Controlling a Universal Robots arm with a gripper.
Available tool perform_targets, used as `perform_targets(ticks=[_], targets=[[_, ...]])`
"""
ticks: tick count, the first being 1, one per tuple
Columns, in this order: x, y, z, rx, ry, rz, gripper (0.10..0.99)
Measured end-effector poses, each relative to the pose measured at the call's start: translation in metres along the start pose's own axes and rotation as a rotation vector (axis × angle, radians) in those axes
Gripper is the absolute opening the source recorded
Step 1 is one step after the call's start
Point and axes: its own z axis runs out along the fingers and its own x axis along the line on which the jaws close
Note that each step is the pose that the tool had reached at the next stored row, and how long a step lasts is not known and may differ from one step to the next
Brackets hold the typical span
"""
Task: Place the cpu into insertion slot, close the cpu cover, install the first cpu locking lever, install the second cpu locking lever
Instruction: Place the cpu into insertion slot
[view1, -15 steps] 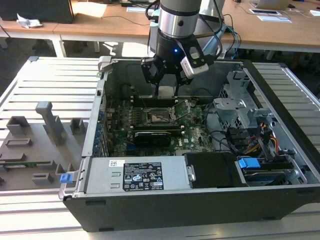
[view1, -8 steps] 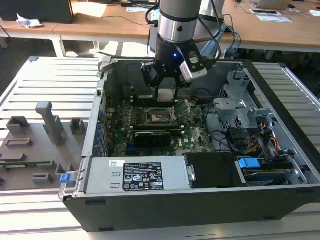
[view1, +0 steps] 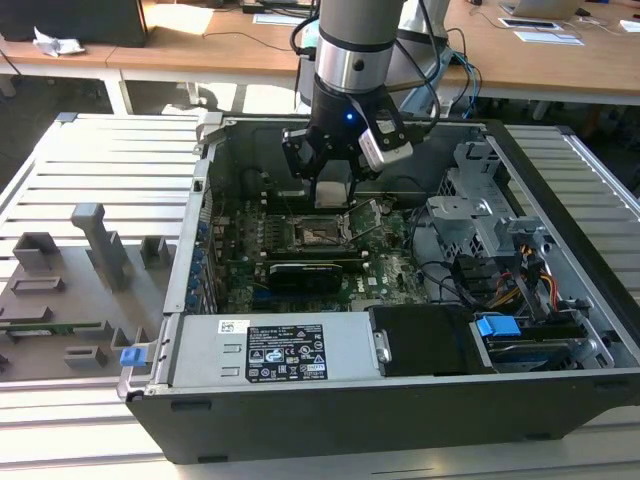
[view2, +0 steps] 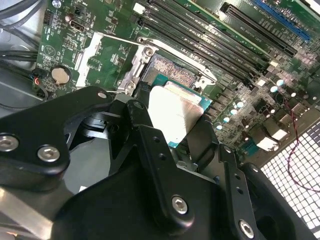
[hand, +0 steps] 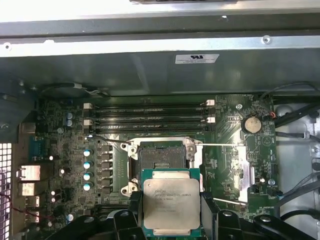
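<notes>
My gripper (hand: 171, 212) is shut on the cpu (hand: 171, 197), a flat square chip with a silver top and a green border, held by its two opposite edges between black fingers (view2: 145, 132). The cpu (view2: 176, 111) hangs just in front of and above the insertion slot (hand: 161, 159), overlapping its near edge. The slot (view2: 172, 70) lies bare with its dark contact field showing. Beside it the cpu cover (view2: 95, 45) stands swung open, a silver frame with a window. Thin wire levers (hand: 220, 145) stick out sideways from the socket. In the exterior view the gripper (view1: 335, 195) hovers over the slot (view1: 322, 233) inside the case.
Long black memory slots (hand: 150, 116) run behind the socket, and a coin battery (hand: 252, 124) sits nearby. A black card (view1: 305, 272), the power supply (view1: 270, 350), the drive cage (view1: 480, 210) and its cables crowd the open case. Grey fixtures (view1: 95, 240) stand on the table at the exterior view's left.
</notes>
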Motion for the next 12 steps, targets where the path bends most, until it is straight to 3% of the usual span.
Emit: perform_targets(ticks=[6, 7, 8, 12], targets=[[-0.0001, -0.0003, 0.0045, 0.002, -0.0001, 0.0, 0.541], [0.0, 0.0001, 0.0054, 0.009, -0.0002, 0.0, 0.541], [-0.0001, 0.0011, 0.0059, 0.027, -0.0006, 0.0, 0.541], [0.0, 0.0055, 0.0074, 0.072, -0.0019, 0.001, 0.541]])
